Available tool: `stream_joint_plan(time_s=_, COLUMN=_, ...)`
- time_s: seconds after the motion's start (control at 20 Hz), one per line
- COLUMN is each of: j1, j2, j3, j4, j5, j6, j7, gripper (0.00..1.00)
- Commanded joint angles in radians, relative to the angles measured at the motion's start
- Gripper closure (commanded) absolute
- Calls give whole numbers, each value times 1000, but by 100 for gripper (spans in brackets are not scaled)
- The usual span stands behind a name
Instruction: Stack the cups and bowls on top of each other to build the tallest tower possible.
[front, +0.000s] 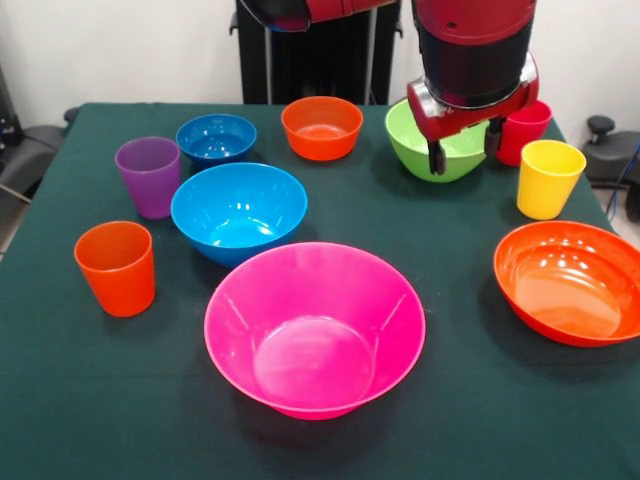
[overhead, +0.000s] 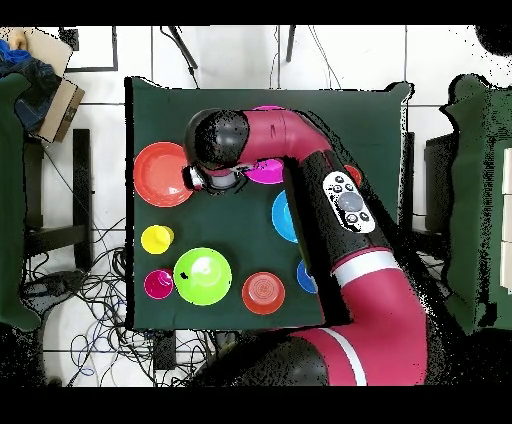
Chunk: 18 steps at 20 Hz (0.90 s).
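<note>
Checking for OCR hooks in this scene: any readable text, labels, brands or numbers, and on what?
None readable.
Cups and bowls, e.g. the pink bowl and orange cup: plain solid colours, no print visible.
Green tablecloth: no markings.
Arm's control pad in the overhead view: buttons show, any symbols too small to read.
Gripper: no label visible.

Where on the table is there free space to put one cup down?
Bare cloth lies between the pink bowl and the large orange bowl, and along the front edge beside the orange cup. The back row by the green bowl, under the gripper, is crowded.
</note>
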Motion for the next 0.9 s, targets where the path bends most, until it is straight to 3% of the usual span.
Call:
stream_joint_plan(time_s=0.05, j1=87, j2=-53, j3=-99, j4=-20, j5=-136, j6=-25, j7=55, gripper=0)
stream_joint_plan(time_s=0.9, j1=87, j2=-24, j3=-102, j4=-82, j5=-108, j6=11, j7=3, gripper=0)
